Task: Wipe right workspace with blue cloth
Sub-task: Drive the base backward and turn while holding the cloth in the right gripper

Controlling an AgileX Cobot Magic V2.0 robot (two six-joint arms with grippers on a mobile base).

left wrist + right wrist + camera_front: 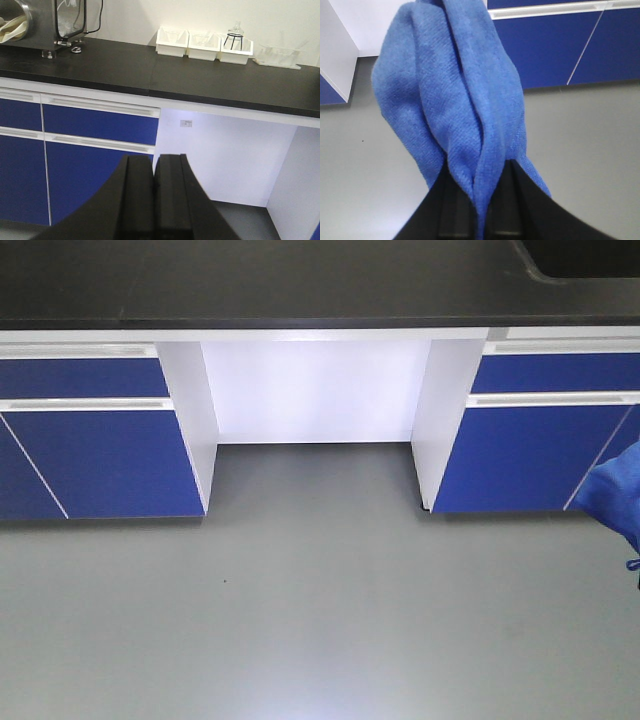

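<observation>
The blue cloth (pixel 455 90) hangs bunched in folds from my right gripper (pixel 479 175), whose black jaws are shut on it above the grey floor. A corner of the same cloth (pixel 615 495) shows at the right edge of the front view; the gripper itself is hidden there. My left gripper (pixel 153 165) is shut and empty, its two black fingers pressed together, pointing at the cabinet front below the black countertop (pixel 200 82). The black countertop (pixel 260 280) also runs along the top of the front view.
Blue cabinet drawers (pixel 95 455) flank a white knee recess (pixel 315 390) under the counter. On the counter stand white trays (pixel 202 45), a glass flask on a stand (pixel 234 37) and a metal machine (pixel 45 22). A sink corner (pixel 585 258) sits top right. Grey floor (pixel 300 610) lies below.
</observation>
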